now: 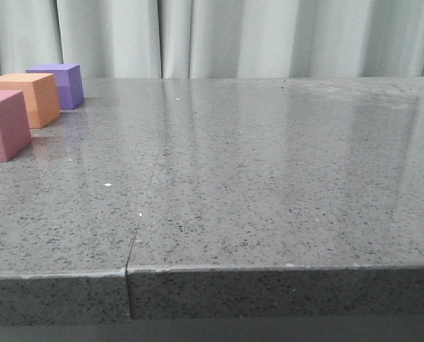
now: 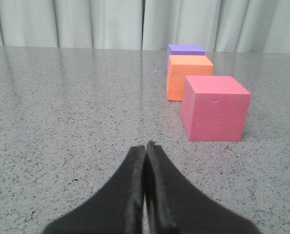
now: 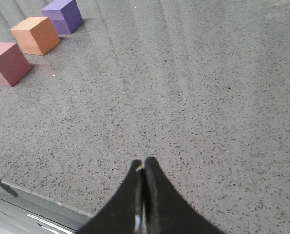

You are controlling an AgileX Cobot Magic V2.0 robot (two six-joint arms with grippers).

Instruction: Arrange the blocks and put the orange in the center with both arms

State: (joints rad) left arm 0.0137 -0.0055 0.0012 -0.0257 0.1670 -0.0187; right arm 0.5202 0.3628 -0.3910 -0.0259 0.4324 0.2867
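At the far left of the desk [image 1: 269, 185] three cubes stand in a row running away from the robot: the pink cube [image 1: 3, 125] nearest, the orange cube [image 1: 28, 98] in the middle, the purple cube [image 1: 58, 85] farthest. The orange one already sits between the other two, with small gaps on either side, so the arrangement looks done or close to it.

The left end effector [image 2: 145, 146] has its fingers pressed together and holds nothing; it hovers low over the desk, near the pink cube but apart from it. The right end effector [image 3: 144, 163] is likewise pressed together and empty, above the near edge, well apart from the row.

The risk now lies with the left arm — a sweep toward the row could nudge the pink cube and break the line, since light foam blocks would likely slide on this polished top. Any regrasp needs the fingers spread first.

The desk is grey speckled stone, glossy, with a seam running front to back; pale pleated curtains [image 1: 219, 35] hang behind it.
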